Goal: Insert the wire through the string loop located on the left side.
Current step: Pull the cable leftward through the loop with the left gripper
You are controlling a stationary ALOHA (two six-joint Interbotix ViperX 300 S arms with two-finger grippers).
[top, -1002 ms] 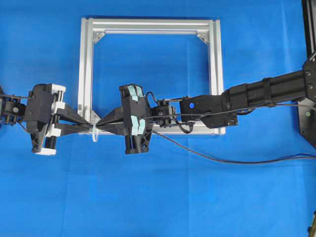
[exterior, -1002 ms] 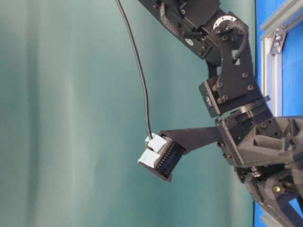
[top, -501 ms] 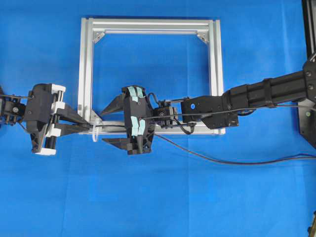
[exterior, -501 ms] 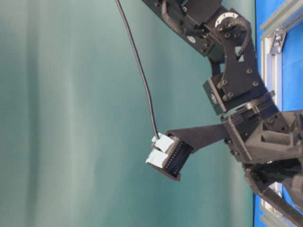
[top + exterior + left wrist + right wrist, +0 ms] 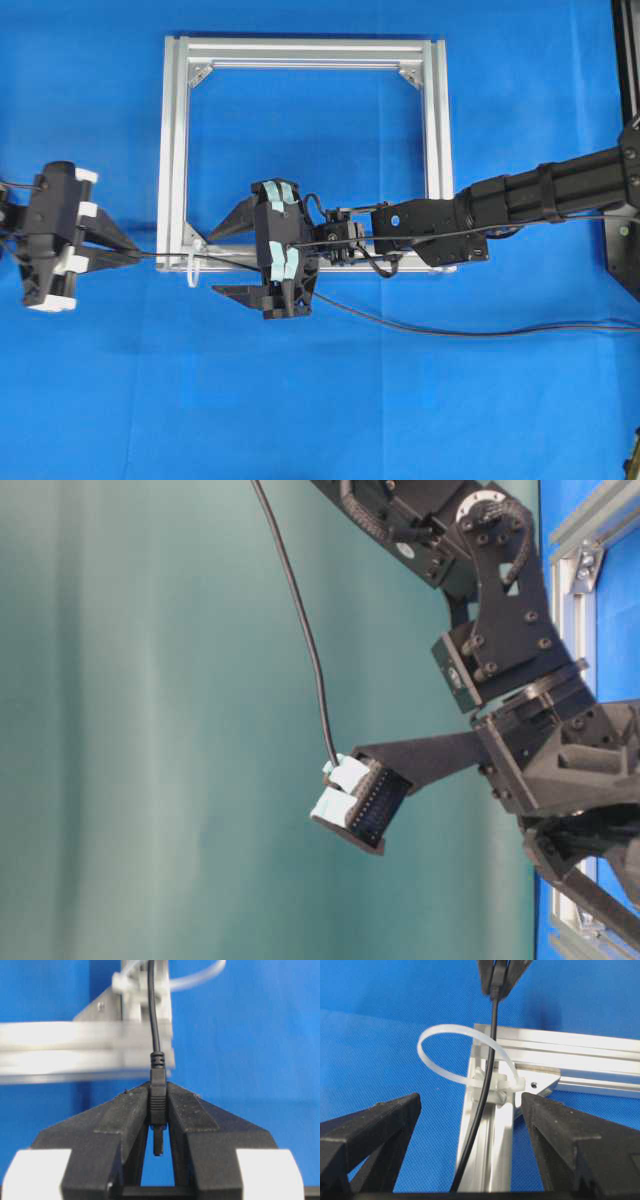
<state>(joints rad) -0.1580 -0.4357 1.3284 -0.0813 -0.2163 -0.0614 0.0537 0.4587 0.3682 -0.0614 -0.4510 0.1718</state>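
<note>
The wire's dark plug [image 5: 158, 1100] is pinched between the fingers of my left gripper [image 5: 158, 1094], metal tip pointing back into the jaws. In the overhead view the left gripper [image 5: 138, 255] sits left of the frame, shut on the plug. The thin black wire [image 5: 165, 255] runs right from it, passing through the white string loop [image 5: 191, 272] at the frame's lower-left corner. The right wrist view shows the wire [image 5: 487, 1095] threaded under the loop [image 5: 445, 1035]. My right gripper [image 5: 228, 255] stands wide open just right of the loop, its fingers astride the wire without touching it.
The silver rectangular frame [image 5: 305, 50] lies on the blue mat, and the loop's clip is fixed to its corner [image 5: 495, 1085]. The wire's slack [image 5: 450, 328] trails right across the mat below the right arm [image 5: 540, 190].
My right gripper opened and let go of the wire. The left gripper drew back to the left with the plug, pulling more wire through the loop.
</note>
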